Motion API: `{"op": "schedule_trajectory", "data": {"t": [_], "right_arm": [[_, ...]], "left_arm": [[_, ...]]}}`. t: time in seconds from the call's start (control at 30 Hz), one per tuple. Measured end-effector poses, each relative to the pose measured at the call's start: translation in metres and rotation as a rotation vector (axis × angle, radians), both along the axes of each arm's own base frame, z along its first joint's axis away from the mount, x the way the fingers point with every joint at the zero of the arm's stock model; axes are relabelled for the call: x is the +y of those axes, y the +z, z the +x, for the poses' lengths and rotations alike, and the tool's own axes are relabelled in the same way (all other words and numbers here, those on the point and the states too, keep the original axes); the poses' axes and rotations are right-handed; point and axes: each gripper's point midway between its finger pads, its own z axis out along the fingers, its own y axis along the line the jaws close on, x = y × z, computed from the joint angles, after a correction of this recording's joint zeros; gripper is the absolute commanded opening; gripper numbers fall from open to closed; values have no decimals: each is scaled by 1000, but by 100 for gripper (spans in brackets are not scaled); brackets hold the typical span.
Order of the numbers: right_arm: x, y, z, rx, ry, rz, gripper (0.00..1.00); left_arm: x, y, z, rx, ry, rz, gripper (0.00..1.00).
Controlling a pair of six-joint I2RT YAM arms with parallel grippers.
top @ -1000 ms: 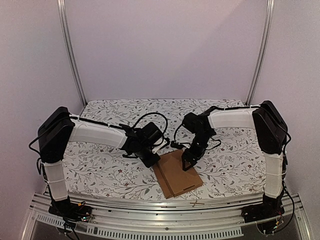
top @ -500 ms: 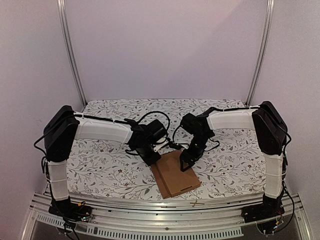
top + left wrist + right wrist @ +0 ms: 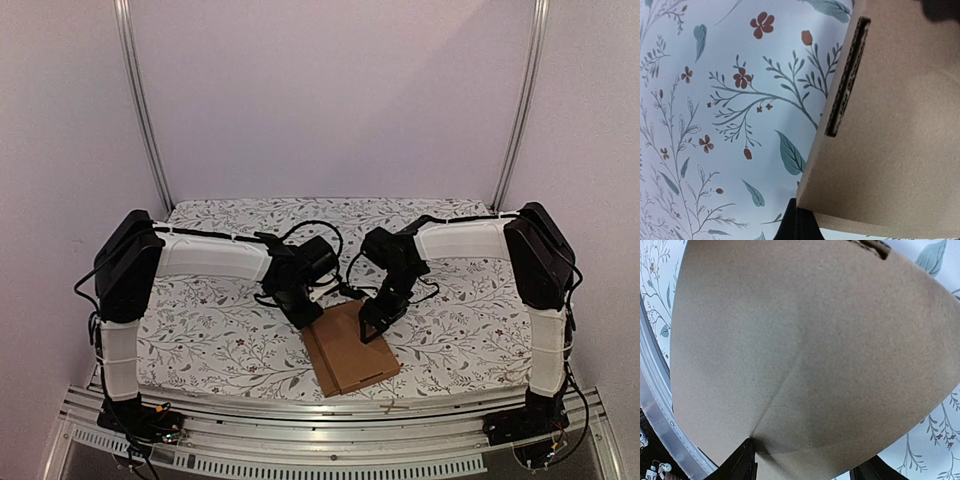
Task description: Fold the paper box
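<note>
The left arm point(image 3: 210, 258) has swung its black elbow point(image 3: 128, 262) in toward 3 o'clock, so the white part lies flatter. The left gripper point(image 3: 307, 319) has slid a little toward 2 o'clock and is now right at the box's far left corner. The box point(image 3: 350, 358) has scooted a tiny bit toward 9 o'clock. The right gripper point(image 3: 372, 330) went along with it.

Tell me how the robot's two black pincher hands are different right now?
The black two-finger left gripper is shut; the black two-finger right gripper has its fingers spread wide. The left gripper sits at a corner of the flat brown cardboard box; the right gripper is over the box's top face. Both are black and point down at the box.
</note>
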Motion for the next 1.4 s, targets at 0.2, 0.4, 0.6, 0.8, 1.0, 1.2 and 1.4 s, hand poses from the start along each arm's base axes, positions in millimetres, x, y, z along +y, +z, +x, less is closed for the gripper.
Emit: {"op": "schedule_trajectory", "data": {"t": [0.2, 0.4, 0.6, 0.8, 1.0, 1.2, 1.4], "right_arm": [[0, 1, 0, -3, 0, 0, 62], [1, 2, 1, -17, 23, 13, 63], [7, 3, 3, -47, 56, 39, 63], [20, 6, 10, -99, 88, 98, 64], [23, 9, 14, -121, 106, 114, 66], [14, 33, 26, -180, 102, 131, 70], [-7, 114, 61, -262, -6, 269, 98]], "left_arm": [[0, 0, 0, 1, 3, 0, 0], [2, 0, -1, -20, 5, -26, 6], [13, -1, -4, -55, 55, -53, 21], [28, 38, -10, -152, 133, -200, 28], [37, 98, -11, -279, 237, -432, 30], [66, 92, -32, -319, 336, -496, 33], [78, 115, -35, -372, 418, -591, 35]]}}
